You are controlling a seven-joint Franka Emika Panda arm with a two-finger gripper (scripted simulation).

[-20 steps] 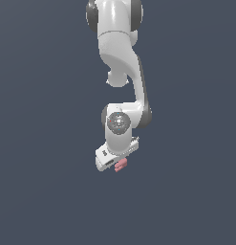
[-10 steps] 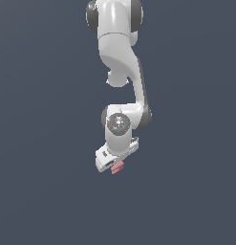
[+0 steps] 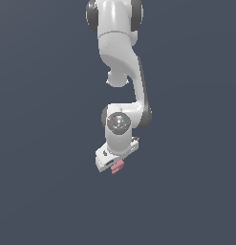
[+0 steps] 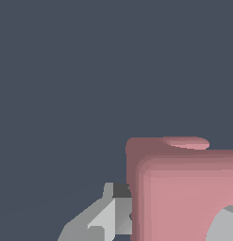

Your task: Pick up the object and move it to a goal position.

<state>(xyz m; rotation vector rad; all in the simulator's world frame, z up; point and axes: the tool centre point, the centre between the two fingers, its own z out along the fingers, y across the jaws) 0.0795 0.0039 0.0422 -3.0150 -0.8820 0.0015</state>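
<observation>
we see the gripper (image 3: 115,167) with its fingers (image 4: 101,219) seemingly clamped on the pink object (image 3: 117,167), against plain dark grey.

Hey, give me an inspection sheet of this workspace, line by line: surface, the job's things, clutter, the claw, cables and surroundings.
Surface: plain dark grey-blue ground in both views; no edge or marking seen.
Job's things: pink object, small and matte, sits under the white hand in the exterior view; the wrist view shows it large, against a grey finger. No goal marker seen.
Clutter: nothing seen.
Claw: claw points down, closed on the pink object; whether the object is lifted off the ground cannot be told.
Cables: nothing seen.
Surroundings: only the white arm reaching down from the top of the exterior view; nothing else seen.
</observation>
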